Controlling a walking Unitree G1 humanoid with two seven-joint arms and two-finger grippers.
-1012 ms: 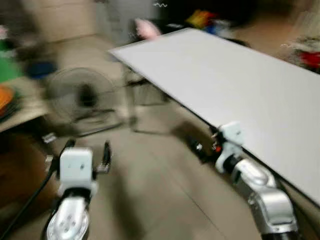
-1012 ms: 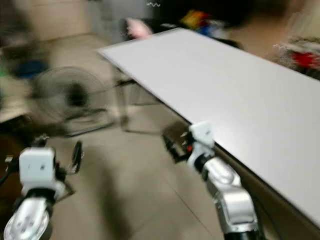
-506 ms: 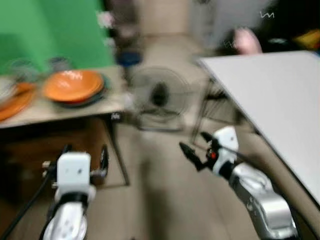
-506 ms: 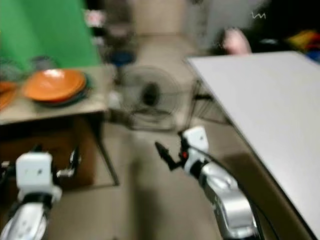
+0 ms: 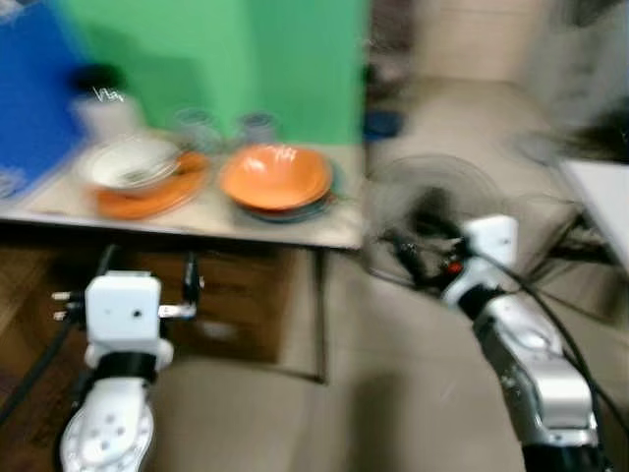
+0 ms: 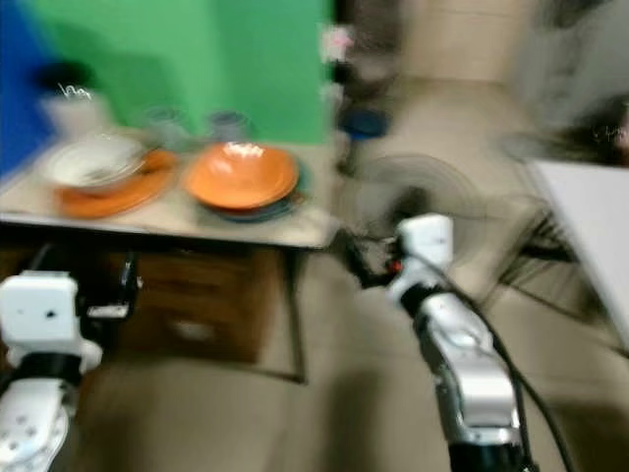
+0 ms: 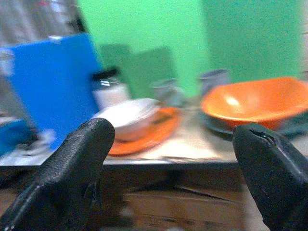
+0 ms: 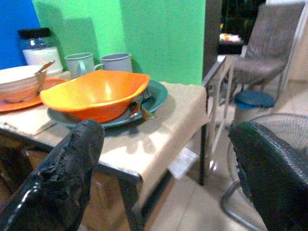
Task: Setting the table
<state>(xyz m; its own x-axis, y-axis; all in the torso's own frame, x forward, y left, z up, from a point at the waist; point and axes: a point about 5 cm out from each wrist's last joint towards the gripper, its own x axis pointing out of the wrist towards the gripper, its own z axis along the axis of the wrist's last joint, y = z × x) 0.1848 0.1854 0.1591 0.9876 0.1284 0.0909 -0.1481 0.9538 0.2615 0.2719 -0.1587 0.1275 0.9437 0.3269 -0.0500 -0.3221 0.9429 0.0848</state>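
Note:
An orange bowl (image 5: 275,177) rests on a teal plate (image 8: 155,95) on a low side table (image 5: 295,228) ahead. To its left a white bowl (image 5: 128,162) sits on an orange plate (image 5: 147,195). Two grey cups (image 8: 79,62) and a jar (image 8: 36,48) stand behind them against a green wall. Cutlery (image 8: 140,109) lies on the teal plate. My left gripper (image 5: 147,270) is open, held low in front of the side table. My right gripper (image 5: 405,251) is open and empty, off the table's right end, its fingers (image 8: 62,178) framing the table's right corner.
A floor fan (image 5: 423,211) stands right of the side table, close behind my right gripper. A corner of the white table (image 5: 604,197) shows at the far right. A grey chair (image 8: 269,53) and a blue-topped stool (image 8: 252,101) stand further back. The views are blurred.
The camera has swung left: the white table slid off to the right, and the side table with dishes came to the front. Both grippers stay open.

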